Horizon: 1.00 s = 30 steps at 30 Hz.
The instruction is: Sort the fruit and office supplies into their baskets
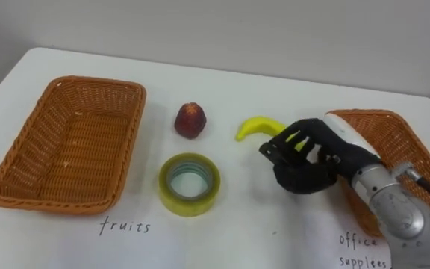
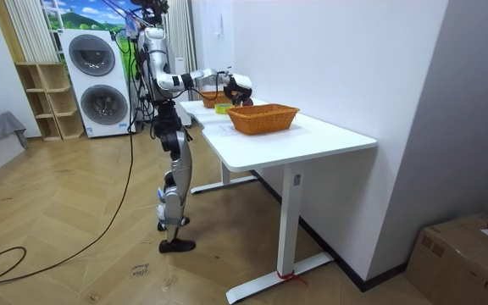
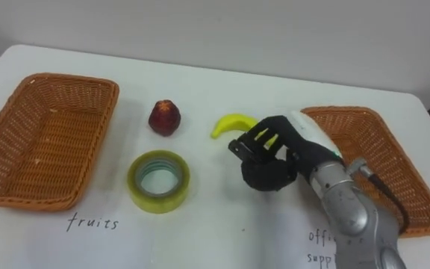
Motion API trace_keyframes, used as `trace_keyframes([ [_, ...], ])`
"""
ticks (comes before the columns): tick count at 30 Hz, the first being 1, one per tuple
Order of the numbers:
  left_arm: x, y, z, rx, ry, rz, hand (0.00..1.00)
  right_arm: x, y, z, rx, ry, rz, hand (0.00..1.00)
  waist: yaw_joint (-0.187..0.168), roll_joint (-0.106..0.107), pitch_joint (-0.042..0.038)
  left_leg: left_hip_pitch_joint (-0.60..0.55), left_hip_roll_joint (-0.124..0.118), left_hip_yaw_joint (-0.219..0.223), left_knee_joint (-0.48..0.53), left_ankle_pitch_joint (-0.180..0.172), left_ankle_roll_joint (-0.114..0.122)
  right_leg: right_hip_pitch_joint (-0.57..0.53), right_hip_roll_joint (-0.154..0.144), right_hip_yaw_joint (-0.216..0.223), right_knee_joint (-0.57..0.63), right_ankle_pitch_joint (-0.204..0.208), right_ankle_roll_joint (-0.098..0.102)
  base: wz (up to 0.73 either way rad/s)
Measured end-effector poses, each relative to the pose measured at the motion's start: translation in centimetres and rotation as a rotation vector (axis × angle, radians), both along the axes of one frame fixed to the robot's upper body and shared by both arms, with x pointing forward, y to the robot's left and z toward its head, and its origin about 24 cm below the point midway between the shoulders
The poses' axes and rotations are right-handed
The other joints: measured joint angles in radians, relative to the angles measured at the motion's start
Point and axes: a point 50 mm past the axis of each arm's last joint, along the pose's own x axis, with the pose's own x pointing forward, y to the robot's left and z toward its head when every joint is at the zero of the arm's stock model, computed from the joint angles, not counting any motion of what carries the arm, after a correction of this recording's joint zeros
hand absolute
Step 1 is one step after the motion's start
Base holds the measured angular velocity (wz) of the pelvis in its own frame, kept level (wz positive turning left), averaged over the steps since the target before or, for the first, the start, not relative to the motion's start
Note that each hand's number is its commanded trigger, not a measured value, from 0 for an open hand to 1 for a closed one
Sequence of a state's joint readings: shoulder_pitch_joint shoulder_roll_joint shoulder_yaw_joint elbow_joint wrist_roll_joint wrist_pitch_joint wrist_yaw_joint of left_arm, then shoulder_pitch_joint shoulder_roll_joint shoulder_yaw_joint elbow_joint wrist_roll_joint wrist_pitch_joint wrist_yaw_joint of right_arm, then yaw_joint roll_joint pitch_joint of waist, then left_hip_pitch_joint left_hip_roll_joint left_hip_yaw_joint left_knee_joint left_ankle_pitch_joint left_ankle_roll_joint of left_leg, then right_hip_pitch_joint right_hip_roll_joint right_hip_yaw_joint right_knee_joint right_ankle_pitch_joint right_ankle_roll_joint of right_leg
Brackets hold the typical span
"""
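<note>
A yellow banana (image 1: pixel 254 126) lies on the white table (image 1: pixel 275 232), right of centre. My right hand (image 1: pixel 310 169) comes in from the lower right and is nearly closed. Its fingers (image 1: pixel 284 143) reach over the banana's right end, and yellow shows between them. A dark red fruit (image 1: pixel 190 120) stands left of the banana. In front of that fruit lies a roll of yellow-green tape (image 1: pixel 189 184). The wicker basket (image 1: pixel 21 138) at the left, labelled fruits, holds nothing. Another wicker basket (image 1: pixel 394 142) at the right, labelled office supplies, is partly hidden by my forearm.
Handwritten labels (image 1: pixel 125 226) mark the table in front of each basket. In the room view I stand at the long side of the table (image 2: pixel 312 135), with washing machines (image 2: pixel 96 80) and a shelf behind me and a cardboard box (image 2: pixel 468 254) on the floor at the room view's right.
</note>
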State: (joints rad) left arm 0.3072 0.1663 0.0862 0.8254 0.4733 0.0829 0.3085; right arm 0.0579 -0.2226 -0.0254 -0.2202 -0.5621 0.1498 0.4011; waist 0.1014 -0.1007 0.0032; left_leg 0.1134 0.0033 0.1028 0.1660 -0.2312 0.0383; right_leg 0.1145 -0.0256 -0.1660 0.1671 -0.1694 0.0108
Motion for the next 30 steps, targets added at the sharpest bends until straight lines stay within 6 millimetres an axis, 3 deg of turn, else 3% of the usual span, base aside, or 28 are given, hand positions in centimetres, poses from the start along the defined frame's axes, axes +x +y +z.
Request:
trace_keyframes([
  [18,-0.4,0.0,-0.3,-0.044,0.035,0.006,0.00,0.1,-1.6,1.2,0.036,-0.140,-0.104,1.00,-0.024,-0.009,-0.0005,0.000,0.000,0.007,0.003,0.000,0.000,-0.004,0.001,0.013,0.002,0.000,0.000,-0.01],
  [30,-1.2,0.4,-0.5,-0.044,0.061,0.028,0.00,0.1,-4.3,2.9,0.005,-0.241,-0.176,1.00,-0.044,-0.013,0.0025,0.000,0.000,0.008,0.002,0.000,0.000,-0.006,-0.001,-0.001,0.001,0.000,0.000,0.00],
])
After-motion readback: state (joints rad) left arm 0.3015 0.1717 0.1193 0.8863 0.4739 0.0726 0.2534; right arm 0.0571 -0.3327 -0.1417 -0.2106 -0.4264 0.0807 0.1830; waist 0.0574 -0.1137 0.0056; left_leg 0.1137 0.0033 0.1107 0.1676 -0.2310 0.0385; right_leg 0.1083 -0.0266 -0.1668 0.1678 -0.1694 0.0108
